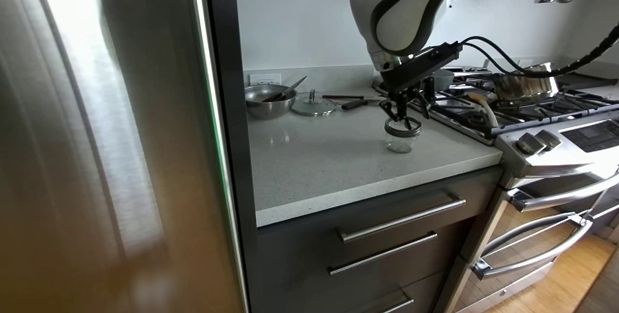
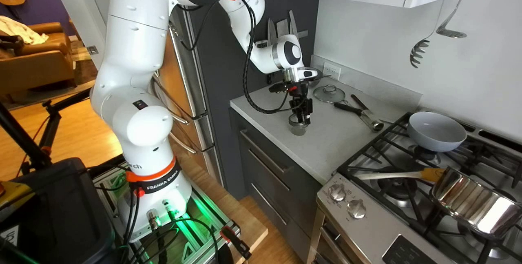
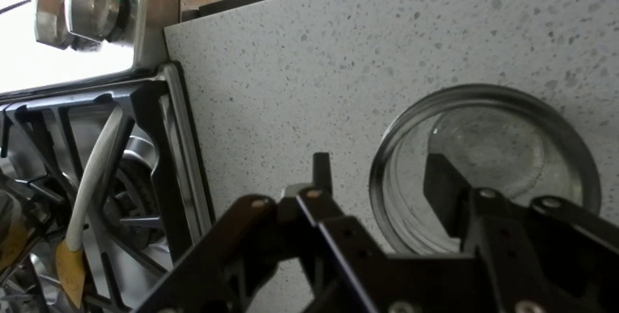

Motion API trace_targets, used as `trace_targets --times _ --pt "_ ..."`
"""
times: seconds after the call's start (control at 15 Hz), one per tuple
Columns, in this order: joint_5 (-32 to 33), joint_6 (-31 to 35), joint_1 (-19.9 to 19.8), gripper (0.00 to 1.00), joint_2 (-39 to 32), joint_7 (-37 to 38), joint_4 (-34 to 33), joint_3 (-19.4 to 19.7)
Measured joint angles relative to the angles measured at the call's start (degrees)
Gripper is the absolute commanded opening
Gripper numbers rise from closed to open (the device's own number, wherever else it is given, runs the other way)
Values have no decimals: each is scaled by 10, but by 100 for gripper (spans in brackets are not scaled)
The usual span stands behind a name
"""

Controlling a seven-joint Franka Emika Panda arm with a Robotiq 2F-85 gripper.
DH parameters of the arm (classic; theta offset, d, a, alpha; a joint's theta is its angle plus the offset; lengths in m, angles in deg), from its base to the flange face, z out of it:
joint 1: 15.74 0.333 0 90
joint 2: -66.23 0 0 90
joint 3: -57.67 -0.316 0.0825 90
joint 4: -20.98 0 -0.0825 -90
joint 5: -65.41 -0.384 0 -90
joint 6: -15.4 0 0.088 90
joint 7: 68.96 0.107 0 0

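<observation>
The refrigerator (image 1: 92,172) fills the left of the frame in an exterior view, and the white robot arm (image 2: 138,47) towers over the left side in an exterior view. The stove (image 2: 379,225) takes the lower right there. The pale counter (image 1: 329,163) runs through the middle of the frame in both exterior views. A steel pot (image 2: 475,202) and a grey pan (image 2: 436,133) sit on the stove; a metal bowl (image 1: 268,110) and a glass lid (image 1: 314,106) are just beside each other near the wall, left of centre. The gripper (image 3: 383,182) hangs with its jaws spread, in the lower half of the wrist view. The glass jar (image 3: 508,148) stands upright on the counter, at the right of that view: 1 finger (image 3: 321,172) is outside its rim, apart from it, and 1 pad (image 3: 445,192) is over or inside its mouth, the depth hard to tell. As for progress, I judge the jaws to be placed astride the rim, with no pinch and no lift made; whether this is the start or end of the handling, I cannot tell.
</observation>
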Motion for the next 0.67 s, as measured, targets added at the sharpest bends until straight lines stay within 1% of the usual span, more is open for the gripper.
trace_targets --times 0.07,0.2,0.47,0.67 --pt "0 0 0 47 0 0 0 0" --pt "0 0 0 51 0 0 0 0" --pt "0 8 0 49 1 1 2 5" --pt "0 20 -1 52 2 1 4 10"
